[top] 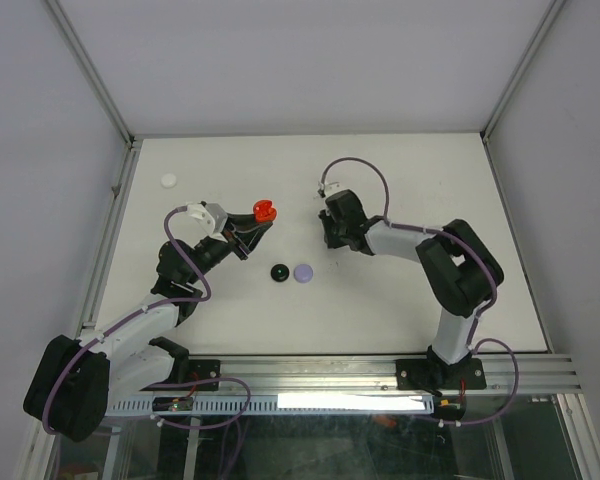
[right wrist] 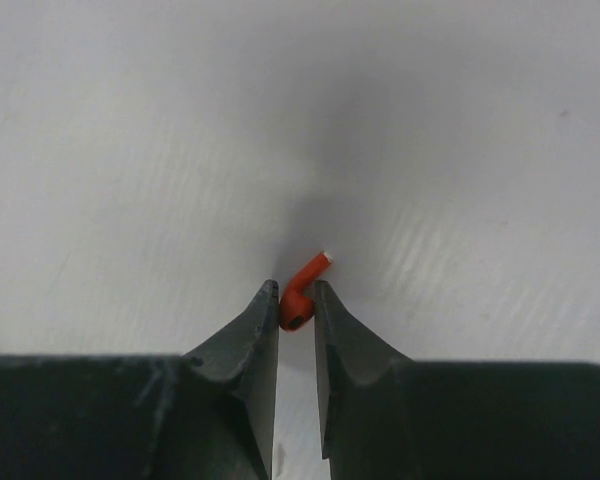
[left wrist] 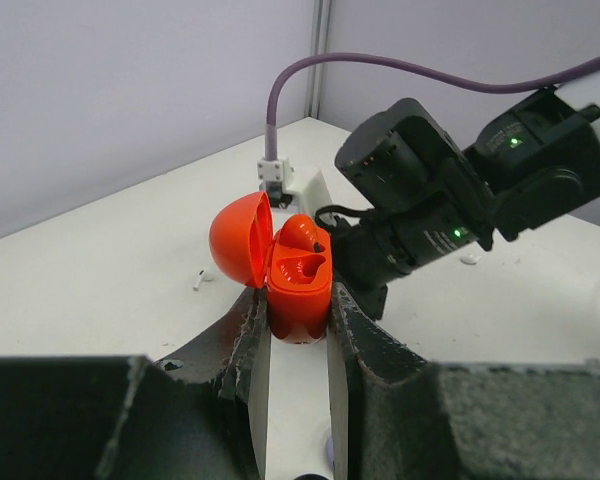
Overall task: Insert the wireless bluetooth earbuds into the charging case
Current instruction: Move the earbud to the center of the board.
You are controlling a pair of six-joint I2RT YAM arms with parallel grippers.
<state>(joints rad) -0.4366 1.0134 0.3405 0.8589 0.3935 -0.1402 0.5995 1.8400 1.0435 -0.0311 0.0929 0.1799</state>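
Observation:
My left gripper [left wrist: 298, 315] is shut on a red charging case [left wrist: 298, 285], which it holds upright with its lid [left wrist: 240, 240] open to the left. One red earbud [left wrist: 302, 233] sits in the case. The case also shows in the top view [top: 264, 211], near the table's middle. My right gripper [right wrist: 296, 300] is shut on a red earbud [right wrist: 302, 296], its stem pointing up and right over the white table. In the top view the right gripper [top: 327, 235] is a short way right of the case. A white earbud [left wrist: 199, 279] lies on the table behind the case.
A black round case [top: 278, 272] and a lavender round case [top: 303, 271] lie side by side near the table's middle. A white round case [top: 169, 180] lies at the far left. The right arm's wrist [left wrist: 420, 200] looms just behind the red case.

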